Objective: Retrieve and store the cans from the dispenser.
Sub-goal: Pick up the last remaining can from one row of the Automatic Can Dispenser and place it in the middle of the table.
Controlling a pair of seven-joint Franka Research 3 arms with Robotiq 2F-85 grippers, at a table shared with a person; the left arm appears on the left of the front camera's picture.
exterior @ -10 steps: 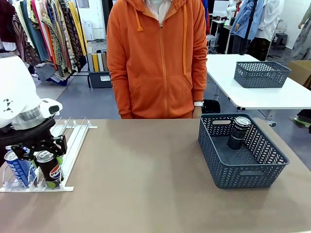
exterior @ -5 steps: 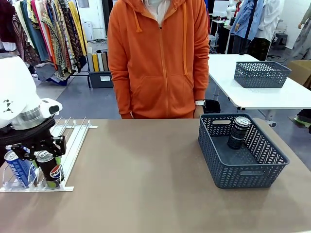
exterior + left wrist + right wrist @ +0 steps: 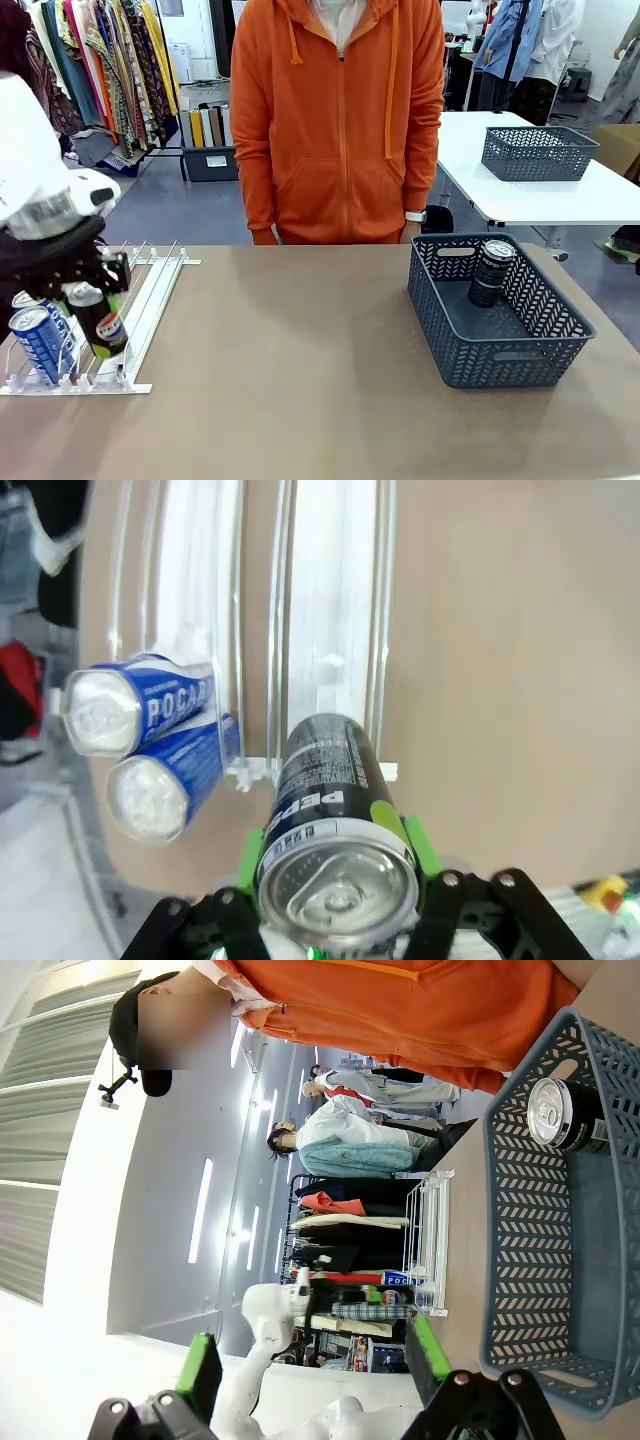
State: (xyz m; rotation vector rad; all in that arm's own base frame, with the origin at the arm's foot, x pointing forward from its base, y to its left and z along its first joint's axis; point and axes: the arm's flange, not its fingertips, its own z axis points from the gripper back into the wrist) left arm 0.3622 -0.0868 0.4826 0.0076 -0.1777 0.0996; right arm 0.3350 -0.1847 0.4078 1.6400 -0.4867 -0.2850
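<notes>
Lower left: left gripper clamps a tilted Pepsi can over the white dispenser | risk: can slips from the slanted grip or clips Pocari cans beside it | right gripper spread, empty | right: grey basket holds one black can

**Clearance over the brown tabletop.** A wide bare stretch lies between the sloped white rail rack at the robot's left and the dark grey mesh basket at its right.

- **Rack:** Over its front, the left gripper, clamped on a tilted dark Pepsi can, blocks the lanes nearest the table's middle. Two blue-and-white Pocari cans stand just beside it at the clear lip. The lanes behind are bare.
- **Basket:** A black can occupies the far part, and the near floor is free.
- **Far edge:** A person in an orange hoodie closes it.
</notes>
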